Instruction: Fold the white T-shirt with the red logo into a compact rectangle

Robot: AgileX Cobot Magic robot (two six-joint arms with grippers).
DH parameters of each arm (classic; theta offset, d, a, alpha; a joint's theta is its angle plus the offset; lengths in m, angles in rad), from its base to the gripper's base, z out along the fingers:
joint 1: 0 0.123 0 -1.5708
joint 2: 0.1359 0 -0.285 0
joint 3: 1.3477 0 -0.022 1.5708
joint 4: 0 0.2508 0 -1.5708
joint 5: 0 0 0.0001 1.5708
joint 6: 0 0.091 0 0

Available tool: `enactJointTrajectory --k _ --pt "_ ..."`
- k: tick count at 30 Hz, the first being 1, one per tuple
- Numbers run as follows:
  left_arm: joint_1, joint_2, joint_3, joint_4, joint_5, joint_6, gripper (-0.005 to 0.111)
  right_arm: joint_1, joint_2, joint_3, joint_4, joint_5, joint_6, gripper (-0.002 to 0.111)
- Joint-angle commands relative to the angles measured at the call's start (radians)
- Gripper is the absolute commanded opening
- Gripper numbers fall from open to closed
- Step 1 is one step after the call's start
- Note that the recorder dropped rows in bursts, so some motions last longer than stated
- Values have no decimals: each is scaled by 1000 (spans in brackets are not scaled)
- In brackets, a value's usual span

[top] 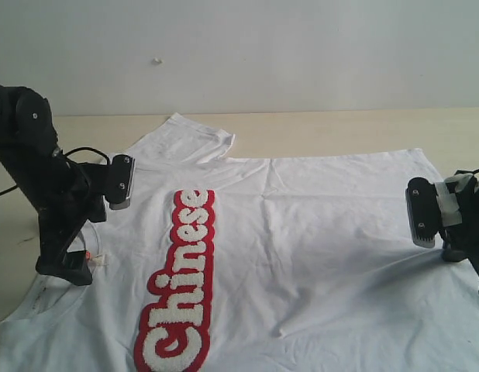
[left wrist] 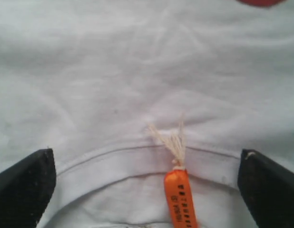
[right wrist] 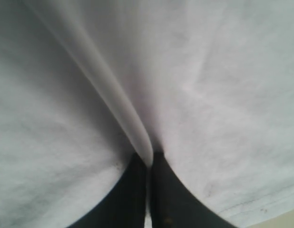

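Note:
The white T-shirt (top: 301,256) lies spread flat on the table, chest up, with its neck at the left. The red logo (top: 181,287) runs down the chest as a long patch of fuzzy white letters. My left gripper (top: 65,267) sits over the ribbed collar (left wrist: 113,164), open, one black finger (left wrist: 23,187) on each side of the orange neck tag (left wrist: 179,199). At the shirt's right edge, my right gripper (top: 456,249) is shut on a raised ridge of white fabric (right wrist: 113,90) pinched between its fingertips (right wrist: 149,164).
The pale wooden table (top: 340,132) extends behind the shirt to a plain white wall (top: 263,46). One sleeve (top: 185,136) is spread out at the back left. A black cable (top: 80,151) loops off the left arm.

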Motion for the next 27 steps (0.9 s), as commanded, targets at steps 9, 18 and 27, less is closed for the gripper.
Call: enactJointTrajectory --k 9,18,27 --pt "1 72 5 0 33 -45 105 3 53 21 55 20 11 0" --pt "1 89 5 -6 66 -50 105 3 53 21 55 10 14 0" --pt "1 89 5 -4 48 -72 46 3 53 21 55 -1 33 0"
